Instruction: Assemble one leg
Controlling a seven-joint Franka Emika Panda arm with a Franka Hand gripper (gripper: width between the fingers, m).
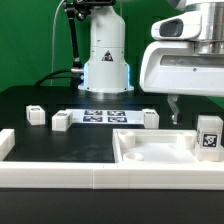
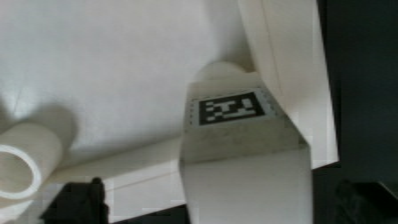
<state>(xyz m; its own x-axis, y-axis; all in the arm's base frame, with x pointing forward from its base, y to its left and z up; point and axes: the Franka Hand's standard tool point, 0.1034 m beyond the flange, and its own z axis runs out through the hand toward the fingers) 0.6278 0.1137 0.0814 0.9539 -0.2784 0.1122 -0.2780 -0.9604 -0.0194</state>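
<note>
The claw (image 1: 178,112) hangs over the large white panel (image 1: 150,150) at the exterior view's right, its fingers apart and empty; one leg (image 1: 208,137) stands upright on the panel's corner, tag outward, seemingly set there for fastening; three other legs wait on the black counter (image 1: 60,150) near the marker board (image 1: 105,116).

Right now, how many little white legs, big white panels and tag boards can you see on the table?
Legs: 4
Large white panel: 1
Marker board: 1
Total: 6
</note>
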